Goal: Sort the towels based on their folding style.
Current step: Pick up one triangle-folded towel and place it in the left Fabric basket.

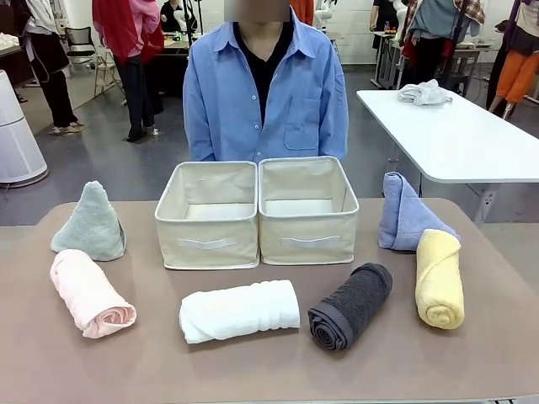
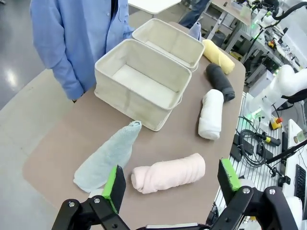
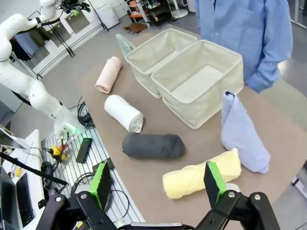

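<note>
On the brown table (image 1: pixel 269 370), a pale green cone towel (image 1: pixel 91 223) stands far left with a pink roll (image 1: pixel 90 293) just before it. A white roll (image 1: pixel 239 310) and a dark grey roll (image 1: pixel 351 305) lie in front of the beige fabric bins (image 1: pixel 207 240), and a light blue cone (image 1: pixel 404 213) stands just beside a yellow roll (image 1: pixel 440 279) at the right. The left gripper (image 2: pixel 171 179) hangs spread wide and empty over the pink roll, the right gripper (image 3: pixel 157 179) likewise over the yellow roll.

The brown counter (image 1: pixel 253 370) carries a left bin (image 1: pixel 207 244) touching a right bin (image 1: pixel 308 240). Around them are a pale green cone (image 1: pixel 91 223), pink roll (image 1: pixel 91 295), white roll (image 1: pixel 239 310), dark grey roll (image 1: pixel 350 305), yellow roll (image 1: pixel 439 278) and light blue cone (image 1: pixel 404 215).
</note>
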